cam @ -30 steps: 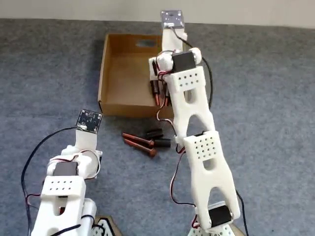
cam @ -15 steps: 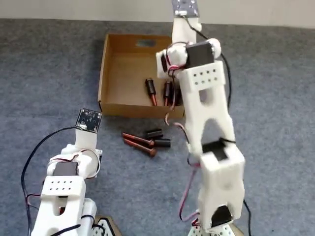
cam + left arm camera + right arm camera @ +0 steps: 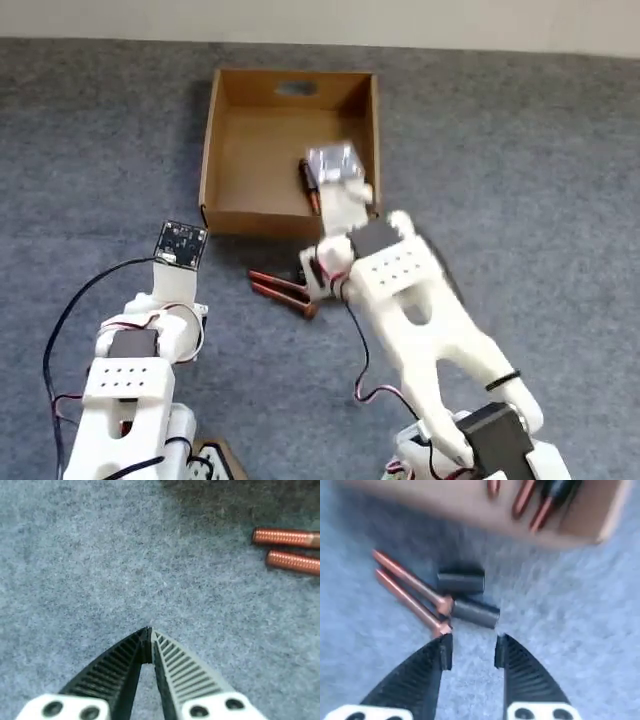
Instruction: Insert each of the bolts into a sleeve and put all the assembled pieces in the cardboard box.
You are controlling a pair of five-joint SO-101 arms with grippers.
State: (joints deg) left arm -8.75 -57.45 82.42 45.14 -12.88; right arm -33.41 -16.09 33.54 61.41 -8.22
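Hovering released over the crowded bolts (image 3: 410, 580) and sleeves (image 3: 461, 581), the right tool (image 3: 472, 650) could knock a sleeve rolling; the left tool (image 3: 150, 636) sits clenched, empty

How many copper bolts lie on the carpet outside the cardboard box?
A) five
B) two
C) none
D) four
B: two copper bolts lie side by side on the carpet in front of the cardboard box, close to two black sleeves.
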